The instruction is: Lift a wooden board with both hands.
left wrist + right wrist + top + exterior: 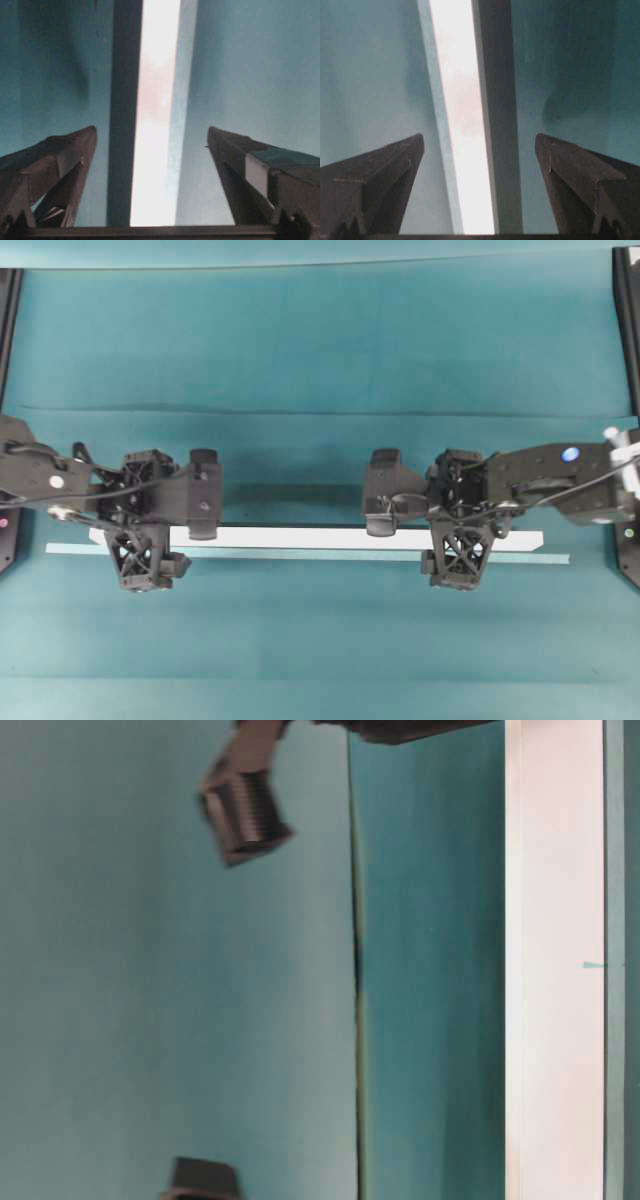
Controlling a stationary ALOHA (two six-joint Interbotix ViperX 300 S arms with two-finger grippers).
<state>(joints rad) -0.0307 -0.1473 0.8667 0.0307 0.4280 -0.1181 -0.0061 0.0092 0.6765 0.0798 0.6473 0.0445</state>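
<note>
Wooden board (300, 537) lying flat on the teal worktop (320, 350), long axis across the overhead view, just beside a thin pale teal strip (330, 555) along its near edge. Left gripper (203, 496) over the board's left end, fingers (60, 165) released and spread wide on either side of the board, not gripping it. Right gripper (383, 494) over the board's right part, fingers (380, 170) likewise spread apart, straddling the board (462, 125) without holding it.

1 wooden board (300, 537), 1 teal strip (300, 554), 2 tools: left tool (203, 497), right tool (383, 495).
</note>
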